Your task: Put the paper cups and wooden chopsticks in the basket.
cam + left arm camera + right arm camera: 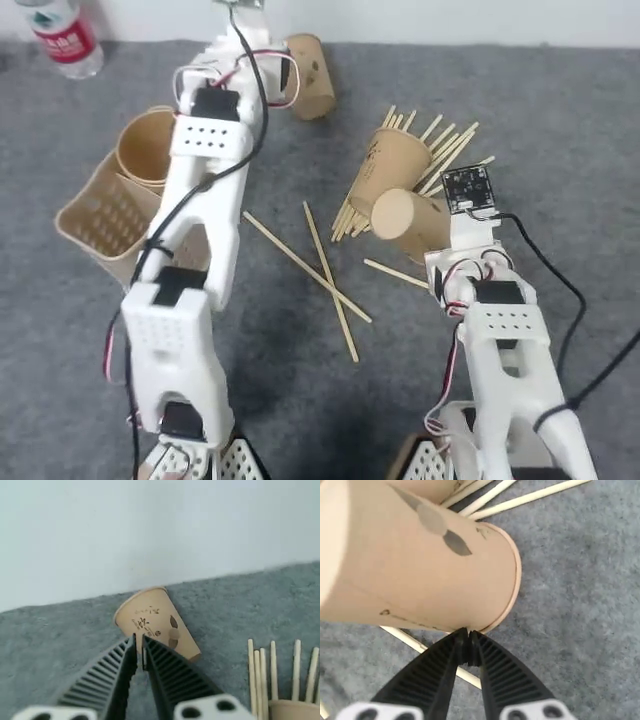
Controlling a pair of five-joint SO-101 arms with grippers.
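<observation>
When scanning the grey mat point(560, 120), find the right gripper point(468, 637) clamped onto the rim of a paper cup point(420, 565) tipped over loose chopsticks point(530, 497). Find the left gripper point(138, 645) pinched together, tips just before a second cup point(160, 620) lying by the wall point(150, 530). Note a third cup point(150, 148) inside the basket point(100, 215).

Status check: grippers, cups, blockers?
Left gripper shut, empty, at far cup by wall. Right gripper shut on near cup, at rim. Third cup in basket; chopsticks loose, fourth cup lying on them.
</observation>
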